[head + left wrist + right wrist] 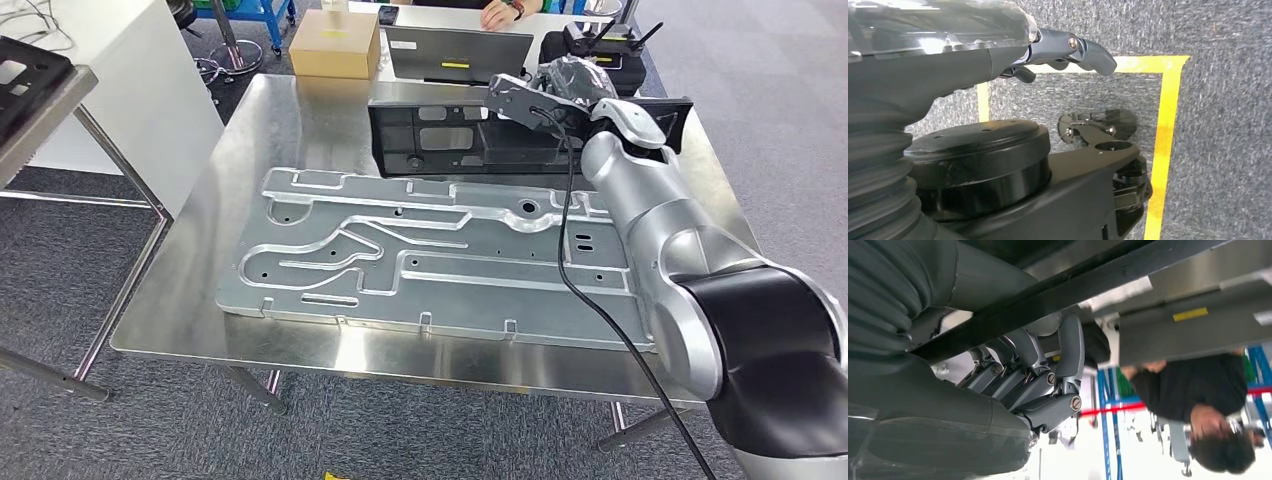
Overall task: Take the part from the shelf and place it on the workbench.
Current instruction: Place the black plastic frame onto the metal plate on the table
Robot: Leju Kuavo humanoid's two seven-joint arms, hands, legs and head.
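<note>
A black rectangular frame part point(450, 140) is held up in the air above the back of the steel workbench point(255, 120). My right hand point(545, 95) grips the part's top edge near its right end. In the right wrist view the fingers point(1048, 375) curl around the part's black rim point(1088, 287). A large silver stamped plate point(430, 260) lies flat in front of the part. My left hand point(1063, 50) hangs over the carpet, its fingers loosely extended and holding nothing.
Behind the workbench are a cardboard box point(335, 42), a grey case point(458, 52) and a black controller point(600, 45). A person point(1198, 390) sits at that far desk. A metal shelf point(40, 95) stands at the left. Yellow tape point(1168, 130) marks the floor.
</note>
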